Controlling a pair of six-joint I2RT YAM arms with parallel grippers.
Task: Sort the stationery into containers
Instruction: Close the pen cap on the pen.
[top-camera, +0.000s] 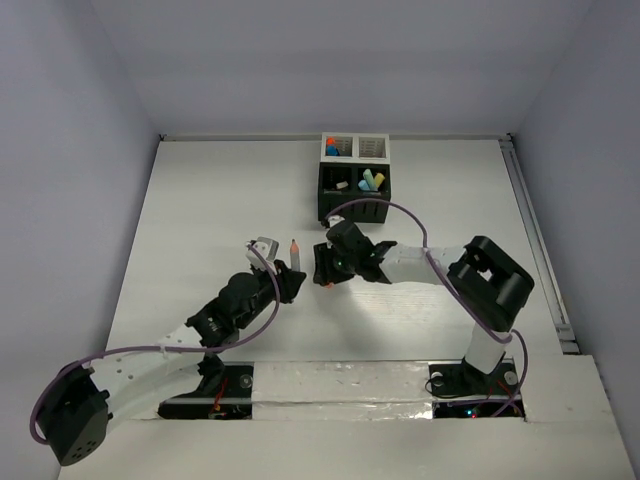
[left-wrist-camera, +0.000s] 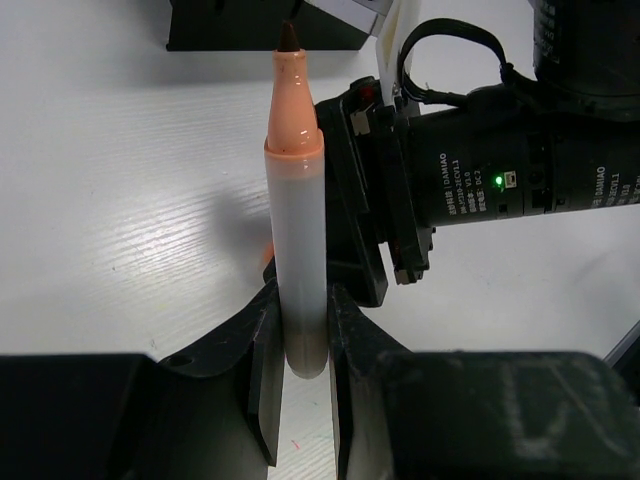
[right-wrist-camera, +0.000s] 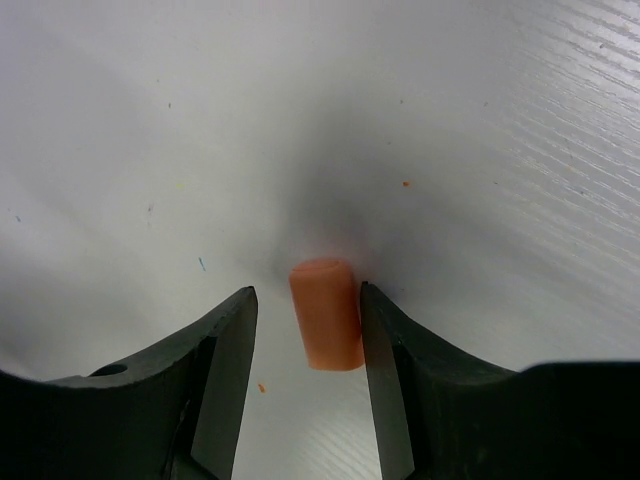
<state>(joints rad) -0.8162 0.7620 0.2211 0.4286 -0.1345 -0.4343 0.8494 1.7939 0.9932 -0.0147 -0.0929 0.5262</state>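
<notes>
Left gripper (left-wrist-camera: 305, 335) pinches uncapped marker (left-wrist-camera: 297, 240); right gripper (right-wrist-camera: 305, 335) spread, orange cap (right-wrist-camera: 326, 315) between its fingers (right-wrist-camera: 225, 360)

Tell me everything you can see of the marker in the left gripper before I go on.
The marker is uncapped: a smooth pale grey barrel, plastic by its look, an orange tapered collar and a dark nib. The left gripper clamps its rear end between both fingers; the rest juts free, pointing towards the black organizer. Nothing else seems to touch it.

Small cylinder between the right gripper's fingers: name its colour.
Orange. The cylinder shows best in the right wrist view.
</notes>
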